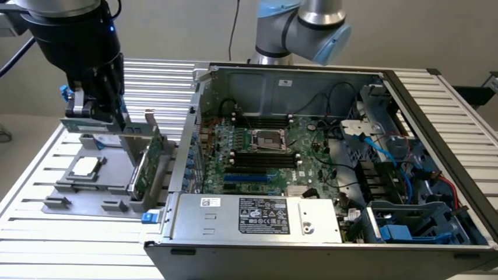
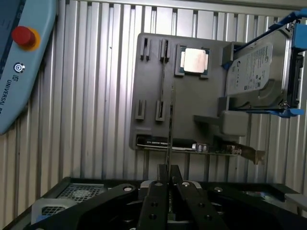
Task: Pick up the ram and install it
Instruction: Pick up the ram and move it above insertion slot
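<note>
My gripper (image 1: 100, 116) hangs at the exterior view's left, above the grey holder plate (image 1: 58, 195), and is shut on the ram (image 1: 79, 125), a narrow green stick held level in the air. In the wrist view the ram (image 2: 170, 129) shows edge-on as a thin dark line running out from between the closed black fingers (image 2: 158, 191) of the gripper (image 2: 168, 175), with the holder plate (image 2: 153, 129) below it. The open computer case (image 1: 435, 116) lies to the exterior view's right. Its motherboard (image 1: 300, 175) has dark memory slots (image 1: 265, 158) beside the processor socket (image 1: 266, 140).
A square silver processor chip (image 1: 86, 167) rests on the holder plate, and a wide green card (image 1: 148, 163) with a metal bracket stands at its edge near the case wall. A hard drive (image 2: 254, 72) in a blue frame stands upright in the holder plate, and a teach pendant (image 2: 19, 57) lies on the slatted table.
</note>
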